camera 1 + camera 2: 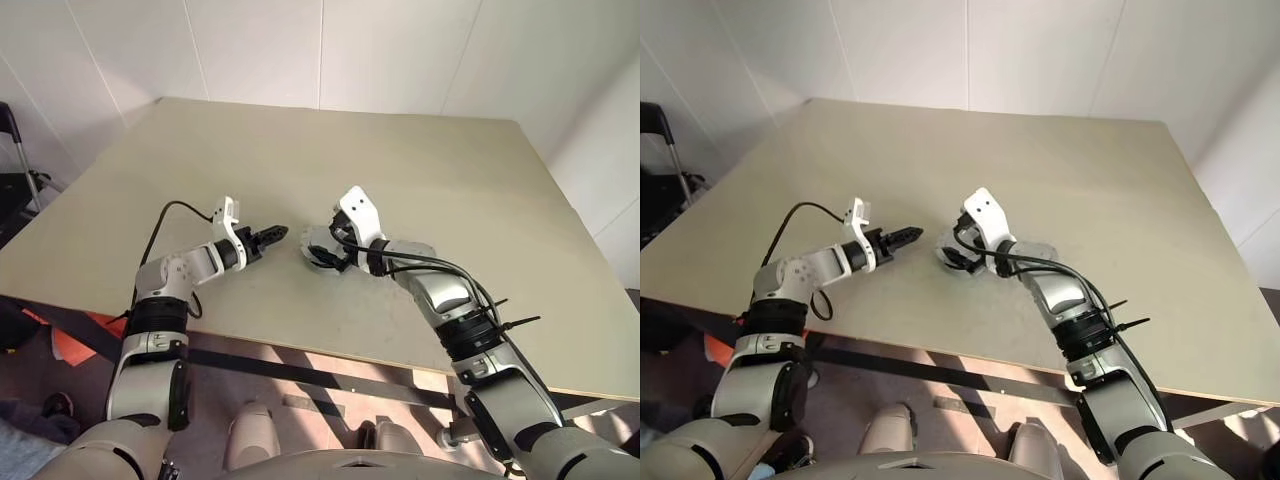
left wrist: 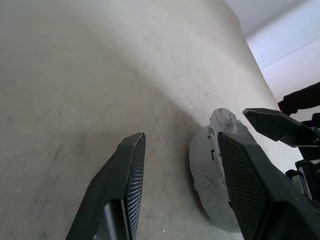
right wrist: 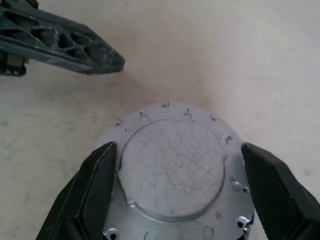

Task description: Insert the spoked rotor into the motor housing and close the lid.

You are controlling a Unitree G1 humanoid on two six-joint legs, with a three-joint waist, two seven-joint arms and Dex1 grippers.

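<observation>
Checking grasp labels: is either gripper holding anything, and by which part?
Nothing is held. The right gripper straddles the motor housing with open jaws; the left gripper is open beside it.

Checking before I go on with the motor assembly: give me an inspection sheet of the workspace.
Surface: beige table.
Job's things: grey round metal part lying flat near the table's front; housing or lid, cannot tell.
Clutter: nothing seen.
Grippers: right gripper open, fingers astride the part; left gripper open, holding nothing, pointing at the part, apart from it.
Cables: black cable looping from the left wrist; black cable along the right forearm.
Surroundings: white walls; dark frame past the table's left edge.
</observation>
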